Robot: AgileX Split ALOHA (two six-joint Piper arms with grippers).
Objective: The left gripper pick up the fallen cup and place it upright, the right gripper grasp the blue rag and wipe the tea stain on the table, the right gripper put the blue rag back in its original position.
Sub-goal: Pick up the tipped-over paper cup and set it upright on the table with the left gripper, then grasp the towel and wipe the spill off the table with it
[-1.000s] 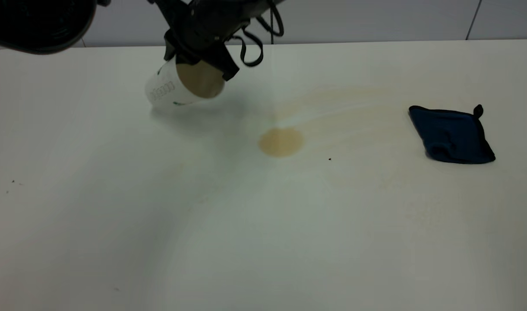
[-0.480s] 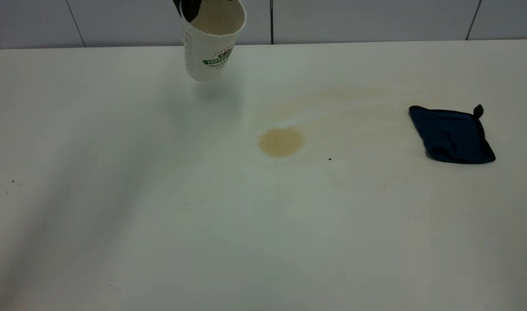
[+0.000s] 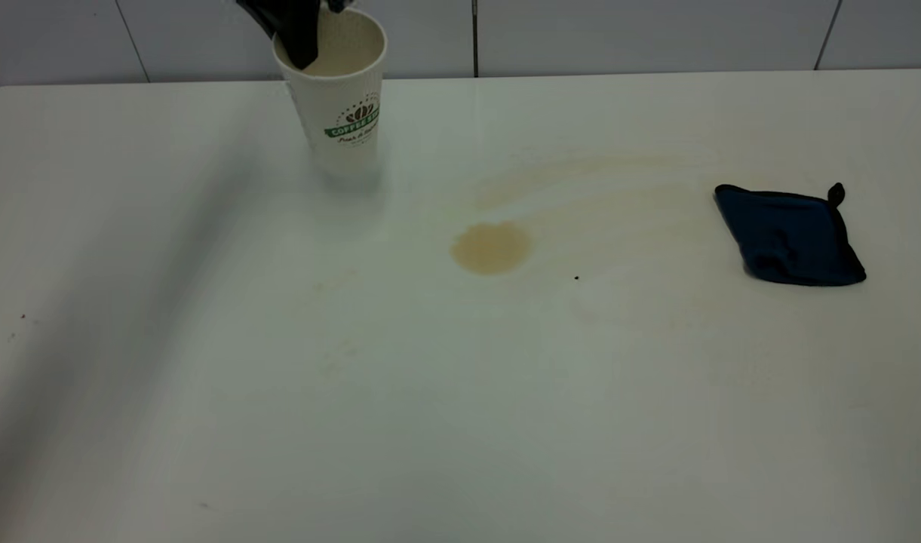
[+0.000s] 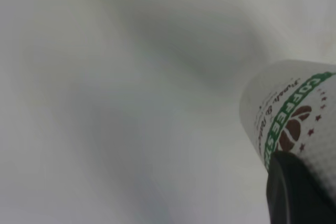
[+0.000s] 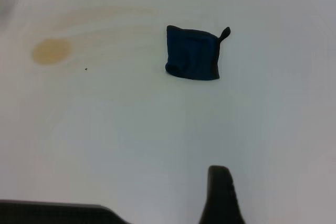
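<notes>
cup (image 3: 342, 113): held upright just above the table at the back left, base apparently down, so the uprighting looks pretty much done

left gripper (image 3: 298, 34): pinched on the cup's rim, one finger inside, likely kept there until release

tea stain (image 3: 491, 247): unwiped, mid-table

blue rag (image 3: 788, 235): left lying untouched at the far right, well apart from the stain

right gripper (image 5: 223, 195): parked well back from the rag; open

Soft even light — left wrist view blurred.
</notes>
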